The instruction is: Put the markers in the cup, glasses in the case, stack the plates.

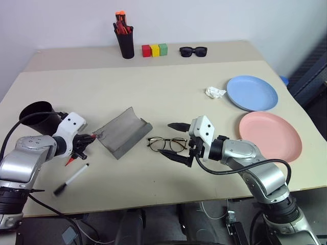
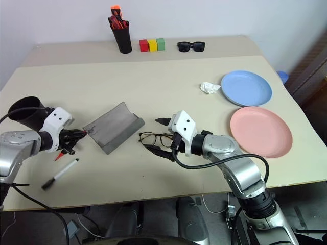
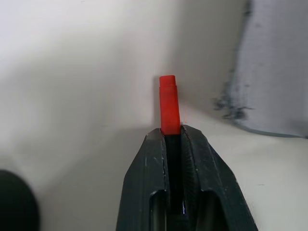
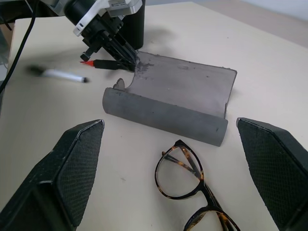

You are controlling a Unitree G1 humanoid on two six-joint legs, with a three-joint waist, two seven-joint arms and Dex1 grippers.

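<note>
Just beside the case's (image 1: 121,132) edge, left gripper (image 1: 91,137) clamps red-ended marker (image 3: 168,103).

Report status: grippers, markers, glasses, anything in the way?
Left gripper shut on red-ended marker beside the case. Right gripper open, straddling the glasses. White marker lies on the table, cup unobstructed.

A robot test room or lab, by the look of it: a plain beige table (image 1: 168,87) set against a bare white wall (image 1: 204,20), with everyday props laid out as if for trials. A pen holder (image 1: 124,43) of red-orange markers, three coloured blocks (image 1: 155,50) in a row and sunglasses (image 1: 193,51) line the far edge. Nearer lie a blue plate (image 1: 252,93), a pink plate (image 1: 270,136), a crumpled tissue (image 1: 215,92) and a white marker (image 1: 71,179). Cables (image 1: 41,204) hang at the near edge.
</note>
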